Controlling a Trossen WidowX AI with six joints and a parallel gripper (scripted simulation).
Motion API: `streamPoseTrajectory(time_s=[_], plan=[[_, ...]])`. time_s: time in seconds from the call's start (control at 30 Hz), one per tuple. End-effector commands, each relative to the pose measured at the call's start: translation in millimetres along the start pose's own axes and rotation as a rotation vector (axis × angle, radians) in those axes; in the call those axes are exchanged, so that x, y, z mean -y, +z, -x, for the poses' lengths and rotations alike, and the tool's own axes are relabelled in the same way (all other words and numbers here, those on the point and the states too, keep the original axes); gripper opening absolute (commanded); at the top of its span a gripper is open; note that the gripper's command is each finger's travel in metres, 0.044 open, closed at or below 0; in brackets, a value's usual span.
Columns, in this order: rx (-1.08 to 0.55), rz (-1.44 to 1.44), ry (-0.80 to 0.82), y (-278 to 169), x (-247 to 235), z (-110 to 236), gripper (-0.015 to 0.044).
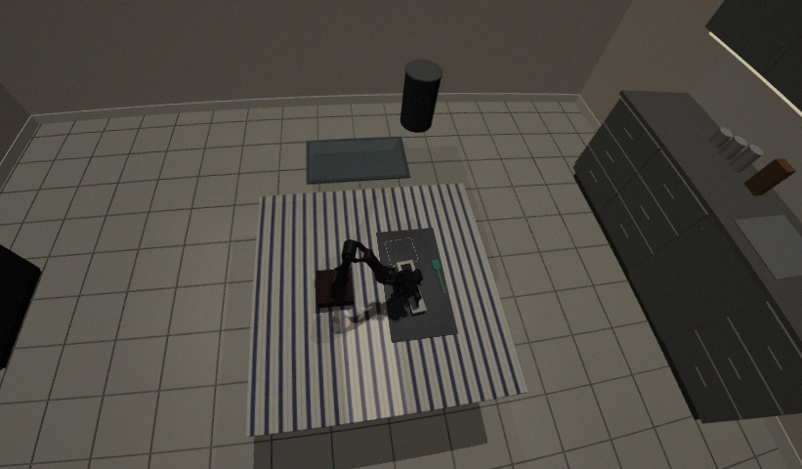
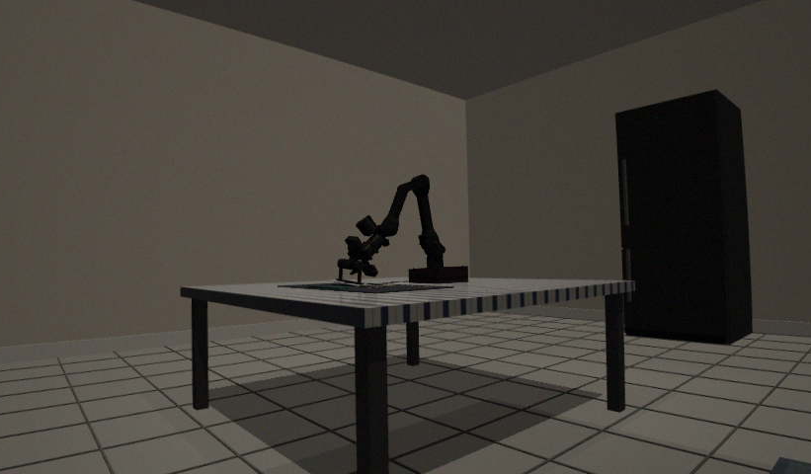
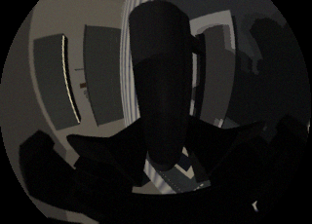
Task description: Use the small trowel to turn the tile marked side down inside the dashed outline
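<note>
The tile (image 1: 404, 263) (image 3: 188, 171), pale with a dark square mark facing up, lies on the dark mat (image 1: 437, 325) (image 2: 433, 286), beside the dashed outline (image 1: 399, 239), not inside it. My gripper (image 1: 412, 283) (image 2: 352, 264) (image 3: 167, 158) is shut on the trowel (image 1: 418, 310) (image 2: 340, 273) (image 3: 219, 63), around its thick black grip. The trowel's flat light-grey blade hangs under the grip, close to mat level and on the side of the tile away from the outline. The gripper hides the blade's near part and the tile's edge, so I cannot tell whether they touch.
A teal tool (image 1: 441, 280) with a flat head lies on the mat's far side from the arm. The arm's dark red base (image 1: 326, 288) (image 2: 438, 274) stands on the striped table (image 1: 300, 371) (image 2: 497, 305). The arm's shadow falls over the mat and table.
</note>
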State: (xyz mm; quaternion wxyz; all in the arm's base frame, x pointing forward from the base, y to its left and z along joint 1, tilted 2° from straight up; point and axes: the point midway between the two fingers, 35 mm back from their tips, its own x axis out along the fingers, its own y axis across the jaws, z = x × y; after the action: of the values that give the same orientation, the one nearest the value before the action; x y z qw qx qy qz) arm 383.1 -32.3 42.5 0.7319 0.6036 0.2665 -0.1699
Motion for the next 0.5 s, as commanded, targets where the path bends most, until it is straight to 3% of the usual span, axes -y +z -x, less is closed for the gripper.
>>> streamPoseTrajectory(time_s=[0.0, 0.47], plan=[[0.0, 0.006, 0.001, -5, -1, 0, 0.0], [-0.001, 0.007, -0.001, -27, -3, 1, 0.0]])
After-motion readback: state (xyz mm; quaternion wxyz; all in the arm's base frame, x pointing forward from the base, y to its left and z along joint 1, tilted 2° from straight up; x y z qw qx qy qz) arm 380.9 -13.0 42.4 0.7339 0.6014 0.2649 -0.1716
